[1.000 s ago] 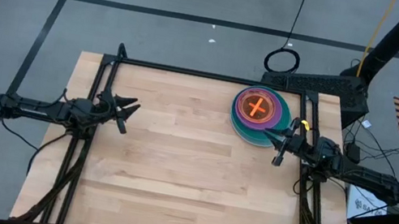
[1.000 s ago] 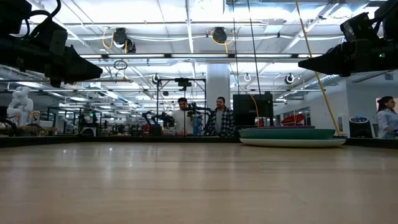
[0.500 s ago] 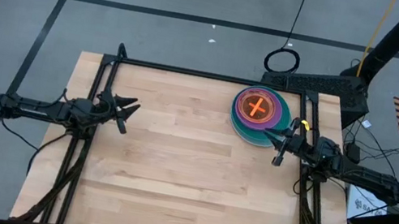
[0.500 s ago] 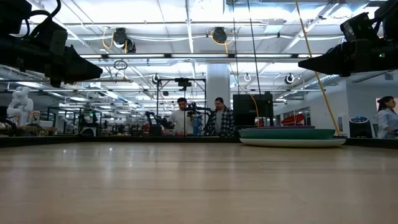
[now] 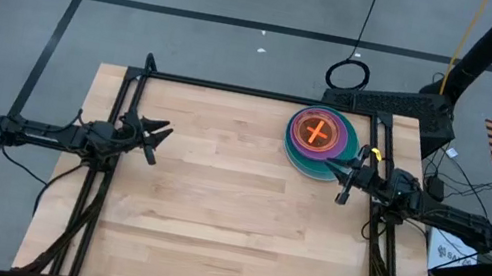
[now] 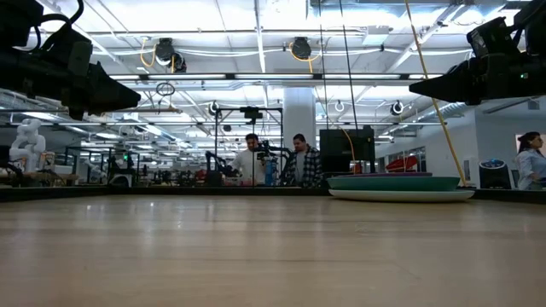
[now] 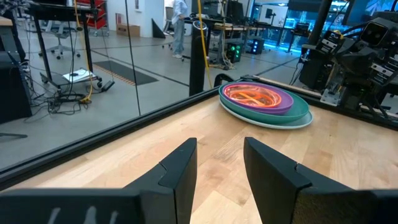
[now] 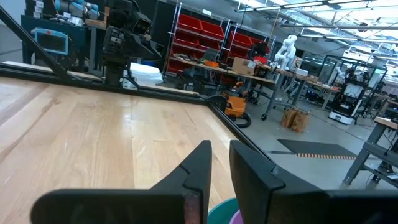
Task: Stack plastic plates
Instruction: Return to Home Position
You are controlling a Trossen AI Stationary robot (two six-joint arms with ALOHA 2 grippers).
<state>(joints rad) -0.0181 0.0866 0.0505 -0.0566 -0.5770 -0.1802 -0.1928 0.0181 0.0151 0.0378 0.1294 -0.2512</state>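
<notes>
The plastic plates (image 5: 320,139) sit as one stack on the table's far right part. An orange dish is on top, purple and dark green rims show below it, and a pale plate at the bottom rests on the wood. The stack also shows in the left wrist view (image 7: 264,102) and the low view (image 6: 401,186). My left gripper (image 5: 160,135) hovers level over the table's left edge, open and holding nothing (image 7: 221,165). My right gripper (image 5: 349,177) hovers level just near-right of the stack, its fingers a narrow gap apart with nothing between them (image 8: 221,165).
A black frame rail (image 5: 264,94) runs along the table's far edge and down both sides. Bare wood (image 5: 232,217) spreads across the middle and near part. People (image 6: 299,162) stand in the room far behind the table.
</notes>
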